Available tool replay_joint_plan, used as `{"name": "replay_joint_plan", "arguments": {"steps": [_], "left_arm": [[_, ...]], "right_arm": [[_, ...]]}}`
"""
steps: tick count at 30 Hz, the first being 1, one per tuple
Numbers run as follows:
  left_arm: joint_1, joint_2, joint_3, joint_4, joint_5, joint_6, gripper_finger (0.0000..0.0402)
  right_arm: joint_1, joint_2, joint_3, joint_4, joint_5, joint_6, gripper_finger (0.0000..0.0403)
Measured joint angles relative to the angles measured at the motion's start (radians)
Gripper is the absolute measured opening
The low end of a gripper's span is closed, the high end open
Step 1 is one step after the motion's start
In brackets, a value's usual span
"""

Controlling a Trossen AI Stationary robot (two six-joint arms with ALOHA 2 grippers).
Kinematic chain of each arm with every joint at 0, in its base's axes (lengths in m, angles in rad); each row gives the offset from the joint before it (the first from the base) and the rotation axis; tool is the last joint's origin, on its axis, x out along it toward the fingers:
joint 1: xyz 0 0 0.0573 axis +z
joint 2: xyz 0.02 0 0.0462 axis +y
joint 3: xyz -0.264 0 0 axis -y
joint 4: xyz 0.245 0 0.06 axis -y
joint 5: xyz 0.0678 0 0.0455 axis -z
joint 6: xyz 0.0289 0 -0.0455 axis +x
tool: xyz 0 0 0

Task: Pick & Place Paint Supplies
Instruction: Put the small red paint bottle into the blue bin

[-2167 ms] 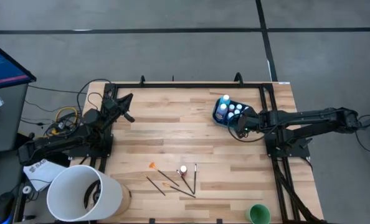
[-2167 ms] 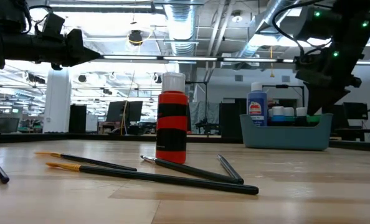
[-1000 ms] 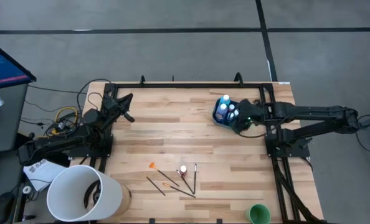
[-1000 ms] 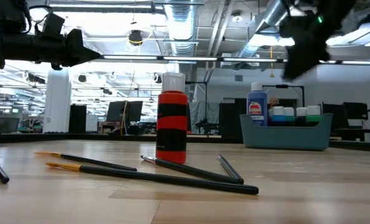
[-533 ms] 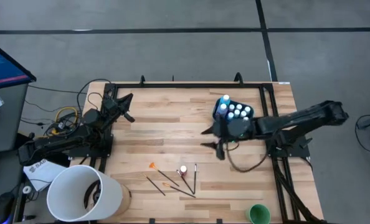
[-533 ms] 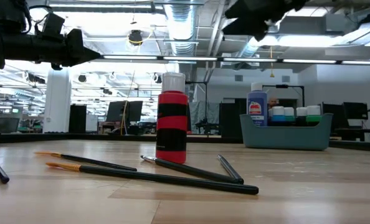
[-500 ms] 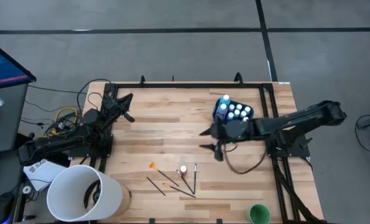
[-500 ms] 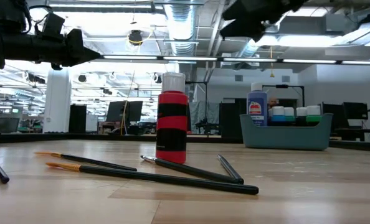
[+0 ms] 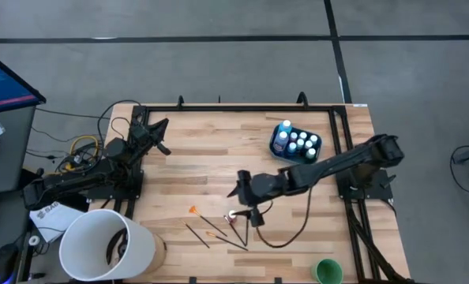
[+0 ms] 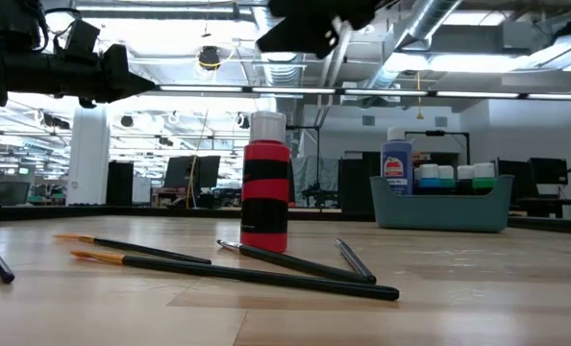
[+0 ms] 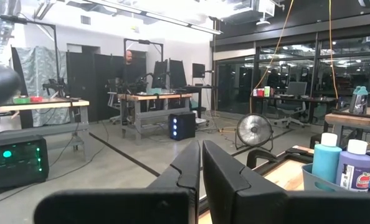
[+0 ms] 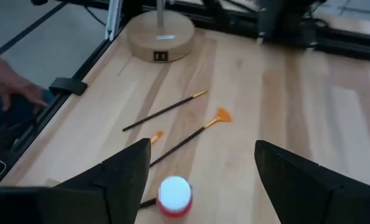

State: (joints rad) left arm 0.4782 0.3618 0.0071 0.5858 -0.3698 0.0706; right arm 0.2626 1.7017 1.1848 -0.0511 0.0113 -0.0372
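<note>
Right gripper (image 9: 245,199) spread wide, arm stretched over mid-table, left gripper (image 9: 163,135) closed, parked.

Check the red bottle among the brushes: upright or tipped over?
Upright. The red bottle stands on its base with the white cap on top; from above only its cap shows.

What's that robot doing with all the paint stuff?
It's tidying paint supplies into the teal tub, which already holds several white-capped bottles. The right gripper is open and empty, stretched out over the red paint bottle that stands among the loose brushes near the table's front. The left gripper waits shut at the left side of the wooden table.
</note>
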Motion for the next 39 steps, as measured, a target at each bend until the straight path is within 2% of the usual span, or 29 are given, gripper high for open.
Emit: {"name": "replay_joint_plan", "arguments": {"steps": [7,26,31,36,37,39], "left_arm": [[0.000,0.000,0.000,0.000,0.000,0.000,0.0008],[0.000,0.000,0.000,0.000,0.000,0.000,0.0008],[0.000,0.000,0.000,0.000,0.000,0.000,0.0008],[0.000,0.000,0.000,0.000,0.000,0.000,0.0008],[0.000,0.000,0.000,0.000,0.000,0.000,0.0008],[0.000,0.000,0.000,0.000,0.000,0.000,0.0008]], "right_arm": [[-0.001,0.112,0.034,-0.005,-0.070,0.001,0.0282],[-0.003,0.218,0.038,-0.026,-0.069,0.046,0.0271],[-0.002,0.218,0.039,-0.024,-0.066,0.046,0.0222],[-0.002,0.217,0.040,-0.026,-0.062,0.029,0.0115],[-0.002,0.217,0.040,-0.027,-0.064,0.020,0.0104],[-0.002,0.217,0.040,-0.027,-0.064,-0.007,0.0108]]}}
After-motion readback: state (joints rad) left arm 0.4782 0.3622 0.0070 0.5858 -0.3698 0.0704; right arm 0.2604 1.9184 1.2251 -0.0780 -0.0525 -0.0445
